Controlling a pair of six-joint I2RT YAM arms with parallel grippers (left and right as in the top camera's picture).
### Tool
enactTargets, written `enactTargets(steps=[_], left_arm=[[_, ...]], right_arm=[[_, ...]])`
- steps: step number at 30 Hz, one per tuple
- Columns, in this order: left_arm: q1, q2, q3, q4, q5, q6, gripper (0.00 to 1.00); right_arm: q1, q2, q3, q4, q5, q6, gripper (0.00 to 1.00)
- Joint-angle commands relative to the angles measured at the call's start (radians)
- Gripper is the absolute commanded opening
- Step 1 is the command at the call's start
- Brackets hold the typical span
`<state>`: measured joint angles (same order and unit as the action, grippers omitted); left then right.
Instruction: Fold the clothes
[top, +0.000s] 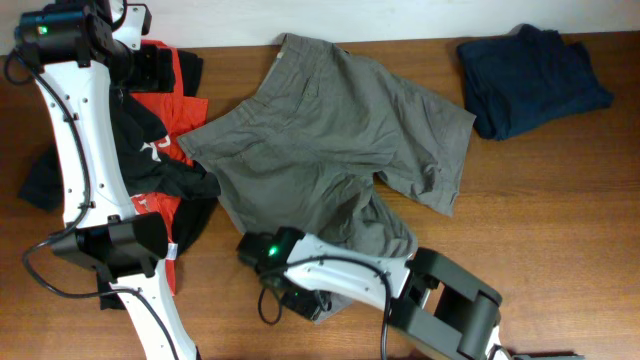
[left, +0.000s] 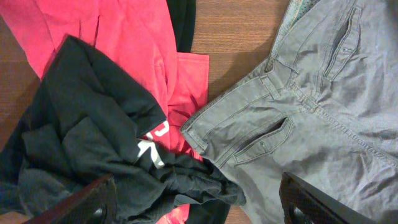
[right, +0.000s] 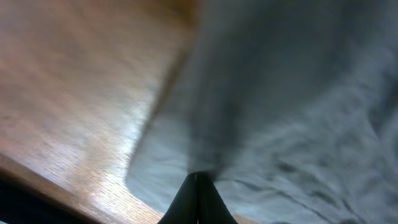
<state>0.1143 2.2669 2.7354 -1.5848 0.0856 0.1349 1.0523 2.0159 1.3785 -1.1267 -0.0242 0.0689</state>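
Observation:
The large grey shorts (top: 330, 130) lie spread and wrinkled across the middle of the table. A red shirt (top: 165, 105) and a black white-printed shirt (top: 150, 165) lie heaped at the left, touching the shorts' waistband. My left gripper (top: 160, 65) hovers over this heap. In the left wrist view its fingers (left: 198, 190) are wide open and empty above the black shirt (left: 87, 130), the red shirt (left: 130, 37) and the shorts (left: 323, 106). My right gripper (top: 300, 300) is at the shorts' near leg hem. Its fingers (right: 198, 182) are shut on the grey fabric (right: 280, 93).
A dark navy blue folded garment (top: 530, 80) lies at the far right. The wooden table (top: 560, 200) shows bare to the right of the shorts. The left arm's white links stand along the left side, and the right arm's base is at the front edge.

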Motion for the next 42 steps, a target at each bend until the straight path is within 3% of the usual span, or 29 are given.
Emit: enactTargets(steps=[1,6,12,15,21,34,42], left_arm=[[0.008,0.011,-0.005,0.003,-0.008,0.016,0.83],[0.009,0.011,-0.005,0.005,-0.007,0.016,0.84],[0.008,0.011,-0.005,0.006,-0.006,0.016,0.84],[0.008,0.011,-0.005,0.008,-0.003,0.016,0.84],[0.008,0.011,-0.005,0.018,0.005,0.016,0.84],[0.0,0.011,-0.005,0.021,0.005,0.015,0.84],[-0.022,0.012,-0.006,0.011,0.005,0.016,0.84]], right_arm=[[-0.075,-0.037,0.02,-0.016,0.001,0.097,0.04],[-0.189,-0.142,0.02,-0.043,-0.028,0.142,0.04],[-0.378,-0.212,0.014,-0.116,-0.029,0.333,0.08],[-0.455,-0.212,-0.021,-0.1,-0.023,0.332,0.14],[-0.563,-0.212,-0.099,-0.055,-0.078,0.258,0.15],[-0.573,-0.21,-0.325,0.197,-0.118,0.228,0.2],[-0.821,-0.208,-0.345,0.296,-0.087,0.254,0.24]])
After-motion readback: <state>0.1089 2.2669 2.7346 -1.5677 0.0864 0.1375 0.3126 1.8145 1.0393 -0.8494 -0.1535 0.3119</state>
